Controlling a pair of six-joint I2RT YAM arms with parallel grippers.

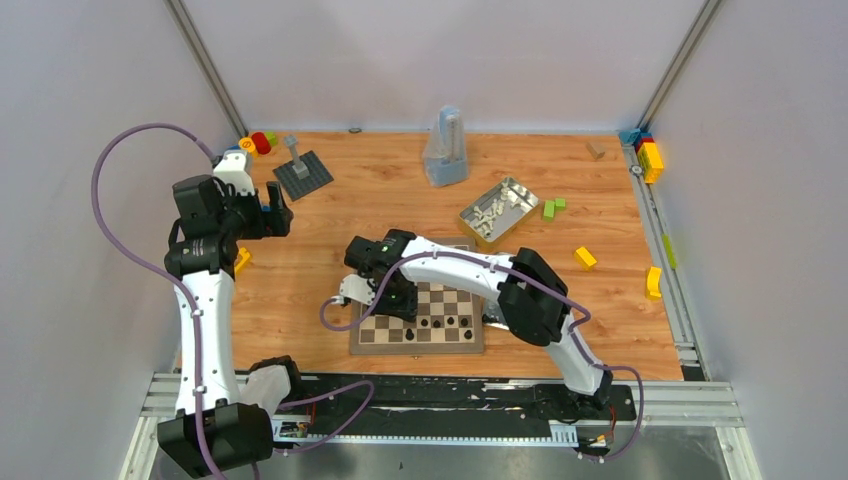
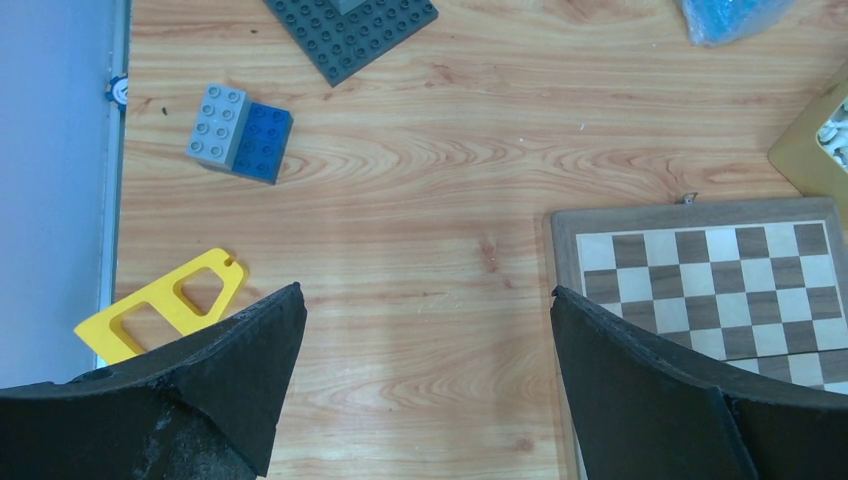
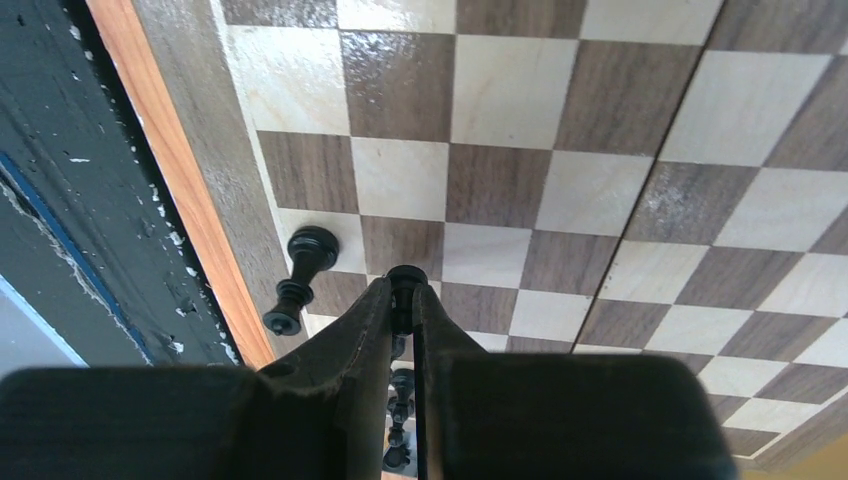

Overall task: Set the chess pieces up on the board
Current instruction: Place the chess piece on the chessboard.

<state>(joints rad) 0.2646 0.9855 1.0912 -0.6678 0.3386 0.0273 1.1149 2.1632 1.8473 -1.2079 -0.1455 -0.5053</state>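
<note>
The board (image 1: 455,300) lies near the table's front edge, with a few black chess pieces (image 1: 437,323) standing on its near rows. My right gripper (image 1: 385,300) hangs over the board's left part. In the right wrist view the right gripper (image 3: 403,292) is shut on a black chess piece (image 3: 404,285), just above the squares (image 3: 500,100). Another black piece (image 3: 300,275) stands beside it near the board's edge. My left gripper (image 1: 277,215) is open over bare table, left of the board (image 2: 700,280), with nothing between its fingers (image 2: 250,360). White pieces lie in a metal tin (image 1: 497,210).
A dark grey studded plate (image 1: 302,172) and a grey-blue block (image 2: 240,133) lie at the back left. A flat yellow shape (image 2: 160,305) lies by the left finger. Green blocks (image 1: 553,207), yellow blocks (image 1: 585,258) and a bluish upright object (image 1: 445,150) stand behind and right.
</note>
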